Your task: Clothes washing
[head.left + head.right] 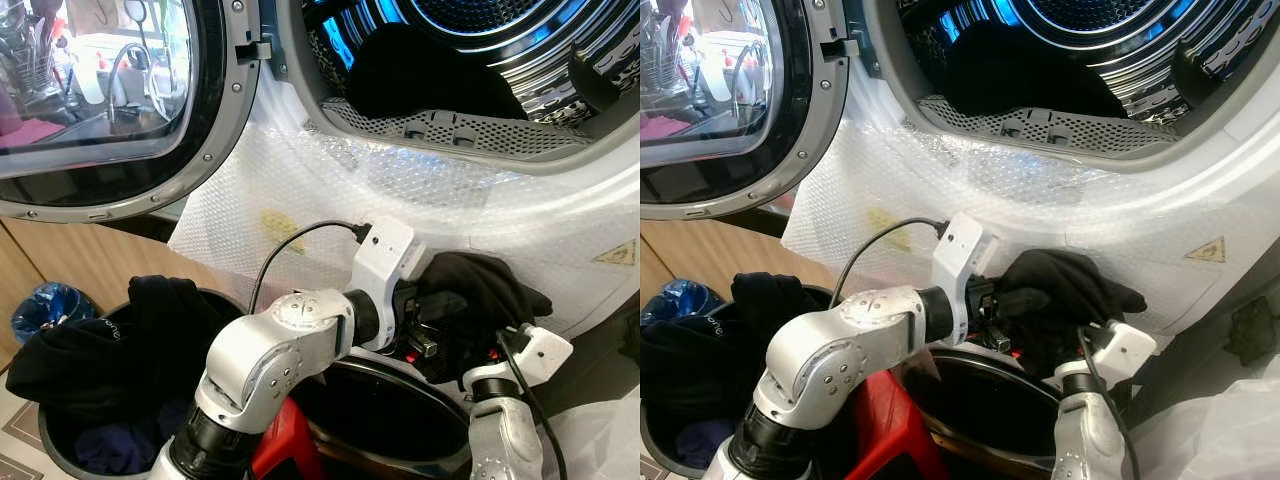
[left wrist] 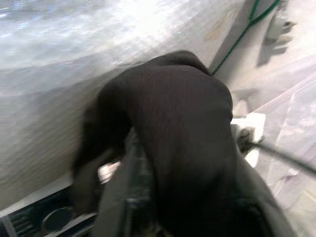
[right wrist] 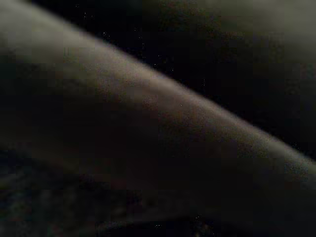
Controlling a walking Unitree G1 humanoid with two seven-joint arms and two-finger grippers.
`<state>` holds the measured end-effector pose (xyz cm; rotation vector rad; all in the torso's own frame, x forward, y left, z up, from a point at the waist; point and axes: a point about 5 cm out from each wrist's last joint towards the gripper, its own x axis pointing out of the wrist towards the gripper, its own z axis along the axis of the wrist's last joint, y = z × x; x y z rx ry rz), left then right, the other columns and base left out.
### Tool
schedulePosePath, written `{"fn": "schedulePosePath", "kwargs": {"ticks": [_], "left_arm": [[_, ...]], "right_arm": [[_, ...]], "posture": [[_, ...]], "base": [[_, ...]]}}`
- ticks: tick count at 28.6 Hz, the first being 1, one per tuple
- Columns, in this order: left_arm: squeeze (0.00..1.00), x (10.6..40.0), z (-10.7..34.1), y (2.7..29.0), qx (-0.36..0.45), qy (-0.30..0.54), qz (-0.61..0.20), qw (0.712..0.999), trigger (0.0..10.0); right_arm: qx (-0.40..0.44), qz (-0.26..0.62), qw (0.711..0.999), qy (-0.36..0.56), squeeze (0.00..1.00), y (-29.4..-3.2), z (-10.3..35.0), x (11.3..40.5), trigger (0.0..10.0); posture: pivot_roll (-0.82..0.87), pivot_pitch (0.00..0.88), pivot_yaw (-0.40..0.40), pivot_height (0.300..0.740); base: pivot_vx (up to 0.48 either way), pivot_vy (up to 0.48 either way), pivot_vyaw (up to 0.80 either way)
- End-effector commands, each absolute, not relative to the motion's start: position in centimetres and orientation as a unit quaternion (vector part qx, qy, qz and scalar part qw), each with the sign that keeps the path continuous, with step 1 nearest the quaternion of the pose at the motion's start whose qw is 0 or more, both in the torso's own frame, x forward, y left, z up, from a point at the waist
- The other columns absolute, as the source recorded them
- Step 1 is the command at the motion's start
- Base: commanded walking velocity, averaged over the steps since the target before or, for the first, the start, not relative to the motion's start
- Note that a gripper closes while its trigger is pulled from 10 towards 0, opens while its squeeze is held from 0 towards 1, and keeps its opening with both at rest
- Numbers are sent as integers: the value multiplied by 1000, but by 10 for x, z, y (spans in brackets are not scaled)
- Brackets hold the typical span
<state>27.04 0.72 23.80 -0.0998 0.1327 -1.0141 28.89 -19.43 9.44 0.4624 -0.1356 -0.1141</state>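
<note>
In the middle of the frame, our left gripper (image 1: 432, 312) held a black cloth (image 1: 478, 285) tight, just below the washer (image 1: 480, 190) opening. We could not tell about our right gripper (image 1: 500, 345).

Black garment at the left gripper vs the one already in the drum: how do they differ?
The black garment at the left gripper hangs outside, against the bubble-wrapped machine front; the dark garment in the drum lies inside, behind the perforated lip. The first is bunched over the gripper, the second rests heaped. Both are dark cloth.
</note>
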Motion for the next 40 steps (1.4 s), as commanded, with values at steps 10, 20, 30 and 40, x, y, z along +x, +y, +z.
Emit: {"fn": "schedulePosePath", "kwargs": {"ticks": [10, 20, 30, 40], "left_arm": [[1000, 269, 233, 58, -22, 49, -414, 909, 10000], [1000, 267, 193, 118, 42, 95, -246, 964, 10000], [0, 274, 106, 189, 145, 131, -47, 979, 10000], [0, 258, 57, 198, 191, 163, -37, 967, 10000]], "right_arm": [[229, -102, 965, -81, 0, -231, 95, 279, 0], [231, -49, 968, -85, 0, -243, 97, 267, 0], [255, 196, 946, -48, 0, -211, 109, 227, 0], [272, 467, 842, -22, 0, -165, 148, 172, 0]], "posture": [[-39, 87, 46, 740], [-33, 77, 45, 740], [-44, 84, 25, 740], [-56, 98, 22, 740]], "base": [[0, 0, 0], [0, 0, 0], [0, 0, 0], [0, 0, 0]]}}
